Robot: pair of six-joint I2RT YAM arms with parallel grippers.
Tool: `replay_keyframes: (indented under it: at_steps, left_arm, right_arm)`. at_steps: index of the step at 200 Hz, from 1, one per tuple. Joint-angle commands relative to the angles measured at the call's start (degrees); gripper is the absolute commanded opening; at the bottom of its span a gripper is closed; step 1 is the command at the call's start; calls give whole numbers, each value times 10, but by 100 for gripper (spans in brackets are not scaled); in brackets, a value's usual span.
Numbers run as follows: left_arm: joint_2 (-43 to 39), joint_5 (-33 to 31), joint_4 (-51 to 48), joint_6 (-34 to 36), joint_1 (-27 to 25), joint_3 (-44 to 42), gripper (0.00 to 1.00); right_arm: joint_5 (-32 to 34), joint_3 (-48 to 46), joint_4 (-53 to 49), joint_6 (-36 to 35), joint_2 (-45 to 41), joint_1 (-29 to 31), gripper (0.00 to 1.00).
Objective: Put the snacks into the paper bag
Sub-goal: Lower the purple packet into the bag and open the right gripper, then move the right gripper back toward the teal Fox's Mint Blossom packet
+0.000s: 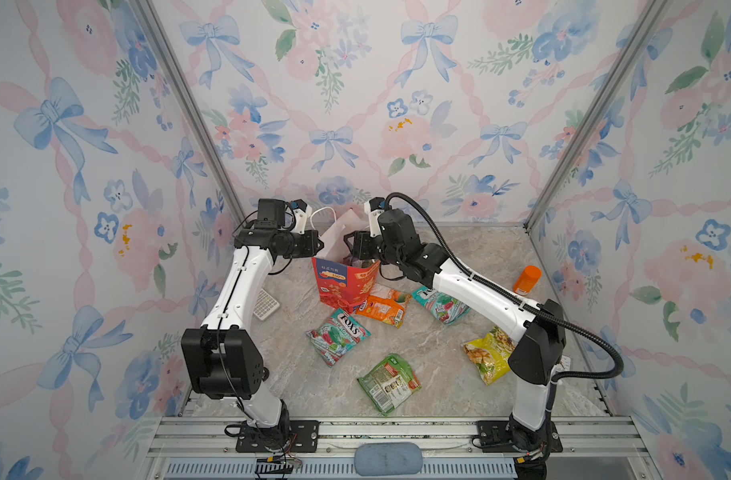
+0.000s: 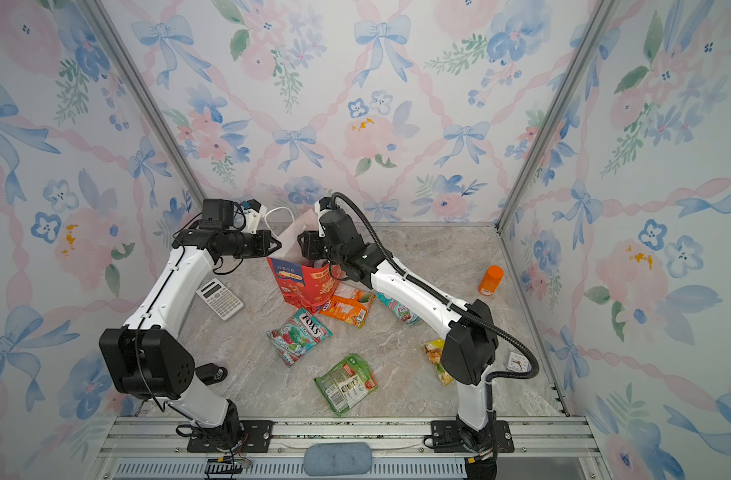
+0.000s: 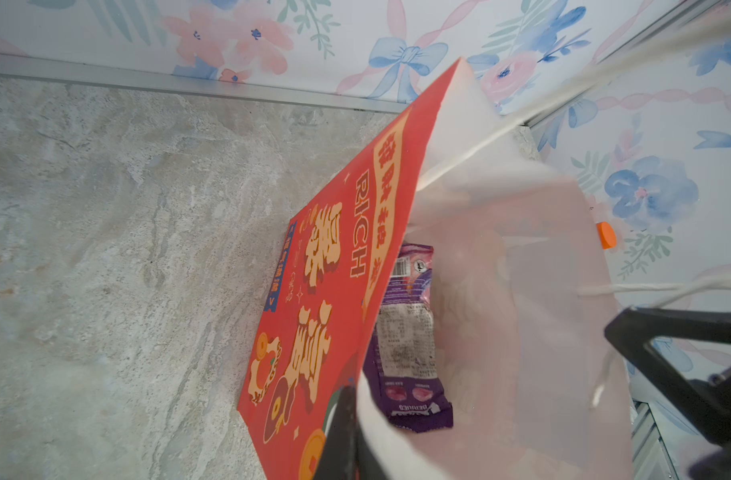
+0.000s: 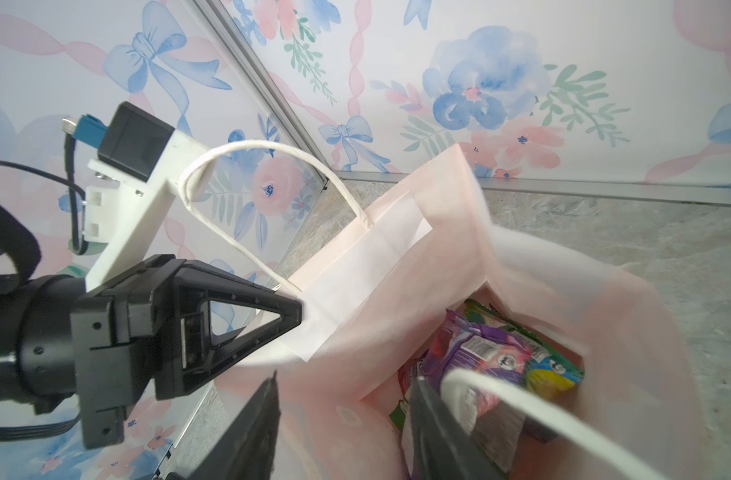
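Over the worktop we are pinching the paper bag with left end effector, aiming open right end effector down at a slant.

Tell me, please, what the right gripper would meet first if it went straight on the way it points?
Probably the inner wall of the bag: the open right gripper points down into its mouth. A white handle crosses beside it and might catch first; depth is unclear.

Red paper bag among scattered snacks
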Motion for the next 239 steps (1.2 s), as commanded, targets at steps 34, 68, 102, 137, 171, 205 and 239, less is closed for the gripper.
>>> replay_keyframes:
  at_steps: [34, 68, 102, 137, 171, 205, 239]
  left_arm:
    - [-12, 2, -16, -3, 2, -10, 0]
    - [-12, 1, -16, -3, 2, -11, 0]
    - [-11, -2, -16, -3, 2, -11, 0]
    - [-10, -3, -16, -3, 2, -11, 0]
    - [-12, -4, -16, -3, 2, -12, 0]
    - [-12, -4, -16, -3, 2, -12, 0]
    - [-13, -2, -16, -4, 2, -13, 0]
  right_arm:
    - [9, -85, 37, -32, -123, -6, 78]
    - [35, -169, 32, -56, -198, -7, 92]
    - [53, -276, 17, -53, -254, -19, 98]
    - [46, -359, -30, -41, -288, -42, 99]
    - [17, -408, -75, -37, -278, -62, 100]
    - [15, -442, -92, -37, -255, -85, 100]
    - [3, -463, -99, -41, -239, -156, 99]
